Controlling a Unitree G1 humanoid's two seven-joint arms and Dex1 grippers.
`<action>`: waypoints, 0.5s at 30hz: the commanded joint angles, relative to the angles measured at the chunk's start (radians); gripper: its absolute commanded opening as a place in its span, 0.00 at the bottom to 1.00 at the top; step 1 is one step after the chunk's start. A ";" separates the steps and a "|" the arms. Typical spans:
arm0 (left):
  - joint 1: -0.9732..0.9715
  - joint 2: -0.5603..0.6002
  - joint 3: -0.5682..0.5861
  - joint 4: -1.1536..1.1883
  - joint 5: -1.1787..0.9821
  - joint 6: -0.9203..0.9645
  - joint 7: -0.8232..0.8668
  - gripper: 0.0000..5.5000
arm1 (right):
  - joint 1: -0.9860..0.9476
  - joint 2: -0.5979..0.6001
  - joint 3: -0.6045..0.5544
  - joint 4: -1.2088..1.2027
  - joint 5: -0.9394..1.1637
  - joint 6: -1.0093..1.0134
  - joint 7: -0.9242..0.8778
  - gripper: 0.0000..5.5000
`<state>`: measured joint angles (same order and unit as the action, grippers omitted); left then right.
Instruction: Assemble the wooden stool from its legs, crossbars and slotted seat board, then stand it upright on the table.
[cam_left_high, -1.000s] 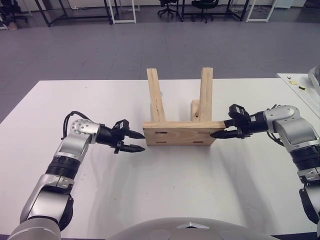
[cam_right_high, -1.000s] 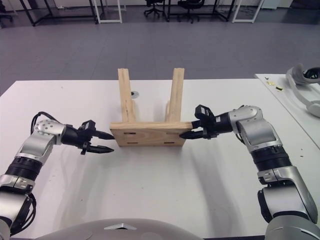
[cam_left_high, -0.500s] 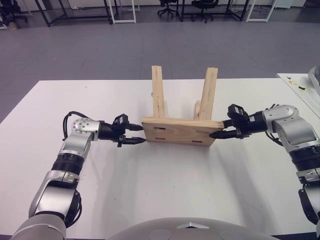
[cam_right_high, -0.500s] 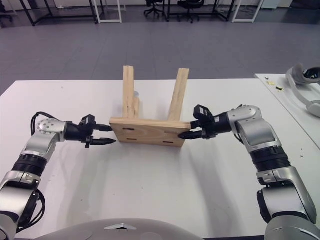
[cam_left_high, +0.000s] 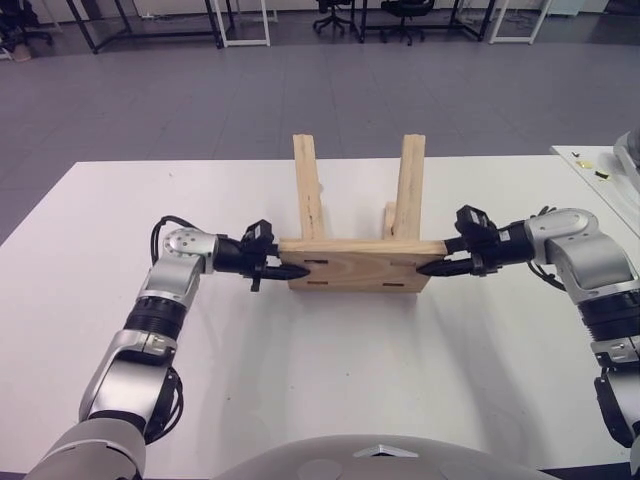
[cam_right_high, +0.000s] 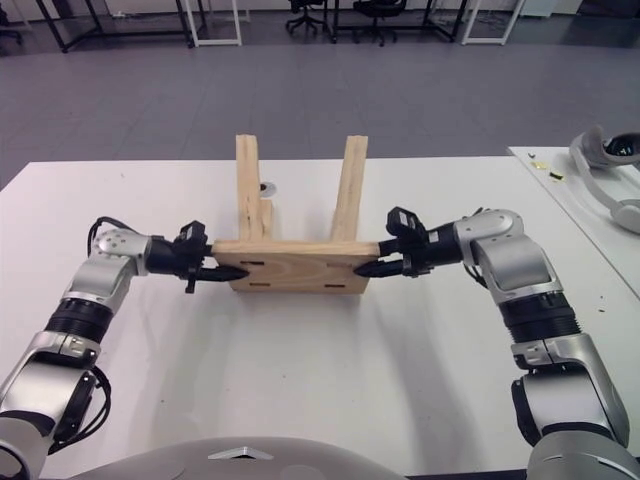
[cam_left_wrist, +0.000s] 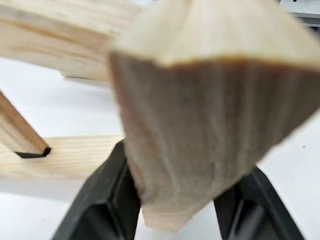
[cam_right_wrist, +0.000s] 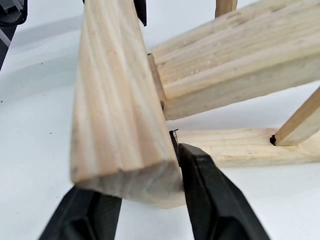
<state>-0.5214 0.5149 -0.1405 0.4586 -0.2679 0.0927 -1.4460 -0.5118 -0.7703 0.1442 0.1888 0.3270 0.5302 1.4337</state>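
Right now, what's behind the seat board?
Left leg and right leg rise behind the seat board, a shorter wooden piece beside the right one. The board hides their joints and anything lower.

arms (cam_left_high: 150, 325): silver shells, black ribbed joints | cables (cam_left_high: 160, 224): black wrist loops | left claw (cam_left_high: 285, 262), right claw (cam_left_high: 436, 257): black, pointed

Table (cam_left_high: 330, 400): stool (cam_left_high: 355, 262) at centre | seat board (cam_left_high: 355, 272) on the near side, 2 legs (cam_left_high: 308, 190) rising behind it | left gripper (cam_left_high: 275, 266) on board's left end, right gripper (cam_left_high: 438, 261) on its right end, board between each one's fingers | side table (cam_right_high: 622, 245) just beside the right edge.
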 joint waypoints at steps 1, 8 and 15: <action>-0.023 -0.046 0.057 -0.136 -0.106 0.194 0.091 0.31 | -0.071 0.113 -0.119 -0.058 0.181 0.215 -0.106 0.30; -0.272 -0.115 0.184 -0.260 -0.382 0.832 0.256 0.31 | -0.248 0.255 -0.258 -0.116 0.369 0.626 -0.314 0.34; -0.713 -0.264 0.531 0.205 -0.410 0.921 0.827 0.31 | -0.643 0.426 -0.586 0.310 0.333 0.564 -0.804 0.35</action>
<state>-0.9353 0.4138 0.3206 0.5194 -0.7022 1.0759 -1.0074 -0.8648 -0.5274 -0.3868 0.3589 0.6734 1.1883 0.9472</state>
